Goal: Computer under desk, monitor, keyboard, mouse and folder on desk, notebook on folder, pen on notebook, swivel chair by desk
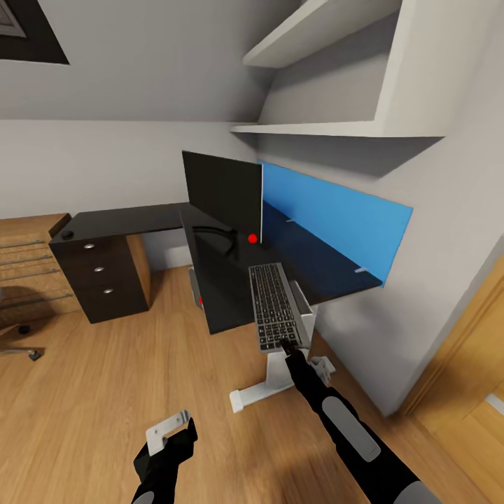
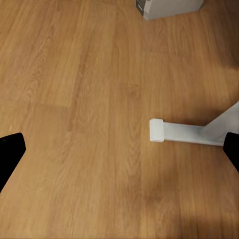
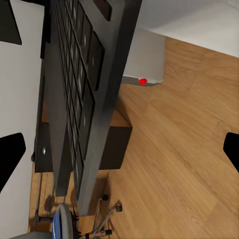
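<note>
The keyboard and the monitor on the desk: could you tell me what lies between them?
In the head view, only bare glossy desk top lies between the keyboard and the monitor; the monitor's curved stand sits off to the side.

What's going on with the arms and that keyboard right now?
Right gripper at near end of slim grey-framed dark-keyed keyboard overhanging glossy black desk; grip unclear. Left gripper open, empty. Nothing blocking.

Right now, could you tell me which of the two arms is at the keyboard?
The right gripper, at the near end of the keyboard on the desk. The left gripper hangs low over the wood floor.
</note>
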